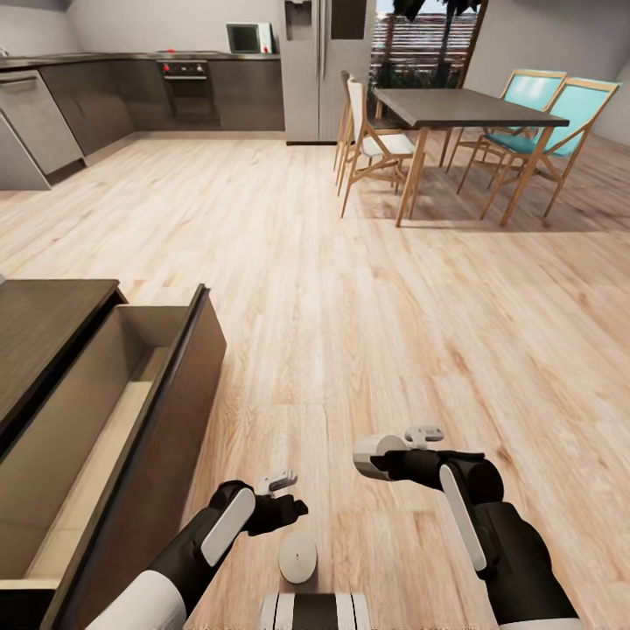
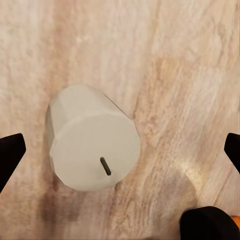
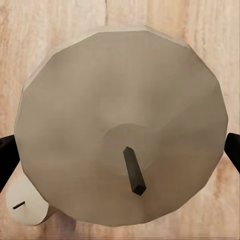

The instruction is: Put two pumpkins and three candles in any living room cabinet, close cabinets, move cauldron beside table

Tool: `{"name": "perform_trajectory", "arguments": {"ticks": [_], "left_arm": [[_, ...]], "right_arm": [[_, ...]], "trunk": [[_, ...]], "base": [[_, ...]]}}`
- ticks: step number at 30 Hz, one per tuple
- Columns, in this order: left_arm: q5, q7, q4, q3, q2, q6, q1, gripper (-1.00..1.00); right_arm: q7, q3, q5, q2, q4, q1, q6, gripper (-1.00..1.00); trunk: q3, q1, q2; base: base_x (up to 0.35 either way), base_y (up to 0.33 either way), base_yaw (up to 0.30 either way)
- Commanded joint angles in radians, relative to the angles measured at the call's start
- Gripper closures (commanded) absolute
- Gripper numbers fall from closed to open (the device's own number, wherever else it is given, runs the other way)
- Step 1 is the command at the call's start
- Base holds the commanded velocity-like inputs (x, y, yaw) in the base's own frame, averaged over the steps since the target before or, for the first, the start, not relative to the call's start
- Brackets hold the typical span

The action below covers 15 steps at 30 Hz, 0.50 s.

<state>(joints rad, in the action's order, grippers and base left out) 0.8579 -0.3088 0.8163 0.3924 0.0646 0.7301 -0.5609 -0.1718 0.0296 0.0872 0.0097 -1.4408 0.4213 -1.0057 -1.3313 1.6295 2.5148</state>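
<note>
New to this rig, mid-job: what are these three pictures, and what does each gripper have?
This is a wheeled robot with two arms. The large picture looks down from its head. The two small ones each look along one gripper. The left gripper hangs open over the floor candle, which stands on the wooden floor. The right gripper is shut on the held candle. On the robot's left, the cabinet drawer is pulled open. A dining table with chairs stands farther off.

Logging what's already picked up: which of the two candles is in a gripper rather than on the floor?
The candle at the right gripper, held above the boards with its wick end facing the wrist camera. The other candle stands on the wooden floor near the left gripper.
</note>
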Motion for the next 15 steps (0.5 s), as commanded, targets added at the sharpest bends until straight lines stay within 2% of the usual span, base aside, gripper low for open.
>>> {"name": "perform_trajectory", "arguments": {"ticks": [1,7,15], "left_arm": [[0.01,-0.01,0.001,0.002,0.0,0.001,0.0,-1.0],[0.01,-0.01,0.002,0.003,0.0,0.002,-0.001,-1.0],[0.012,-0.01,0.002,0.01,0.01,-0.003,-0.001,-1.0]], "right_arm": [[0.005,0.0,0.009,0.0,-0.005,0.001,-0.009,1.0],[-0.021,0.0,0.009,0.0,-0.015,0.001,-0.019,1.0],[-0.135,-0.002,0.009,-0.001,-0.042,-0.001,-0.025,1.0]], "trunk": [[-0.005,0.0,0.001],[-0.028,0.003,0.002],[-0.059,0.006,0.004]], "base": [[0.0,0.0,0.0],[0.0,0.0,0.0],[0.0,0.0,0.0]]}}
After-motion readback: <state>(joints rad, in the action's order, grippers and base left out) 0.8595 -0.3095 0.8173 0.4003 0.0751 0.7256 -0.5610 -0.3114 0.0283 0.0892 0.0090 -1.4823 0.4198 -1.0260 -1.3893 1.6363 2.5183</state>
